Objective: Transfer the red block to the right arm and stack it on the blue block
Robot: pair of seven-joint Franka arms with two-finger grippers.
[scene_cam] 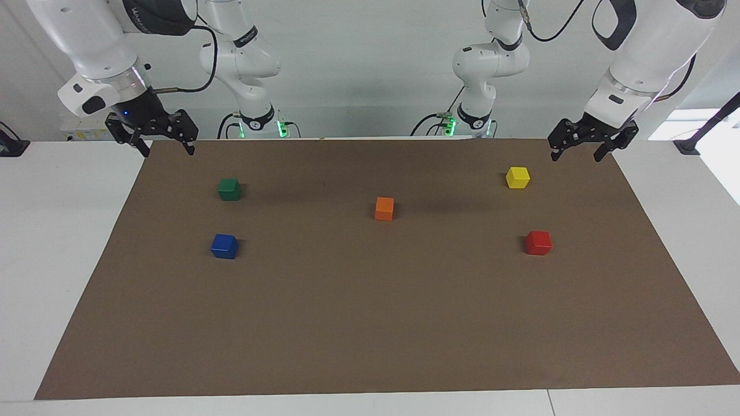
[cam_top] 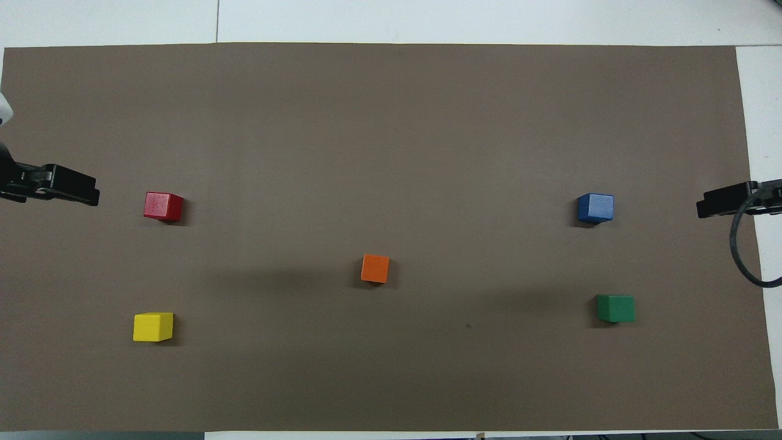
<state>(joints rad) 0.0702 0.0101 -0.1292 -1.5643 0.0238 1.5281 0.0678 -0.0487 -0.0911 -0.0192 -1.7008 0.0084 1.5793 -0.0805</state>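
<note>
A small bright red cube (scene_cam: 538, 242) sits flat on brown paper (scene_cam: 370, 323), well apart from the deep blue cube (scene_cam: 224, 246). Left gripper (scene_cam: 584, 151) and right gripper (scene_cam: 167, 148) hover, fingers spread, empty.

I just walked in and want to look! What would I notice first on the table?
Five bright cubes dot a brown mat: the orange block in the middle, the red block and yellow block toward the left arm's end, the blue block and green block toward the right arm's. Both the left gripper and right gripper hang open over the mat's ends.
</note>
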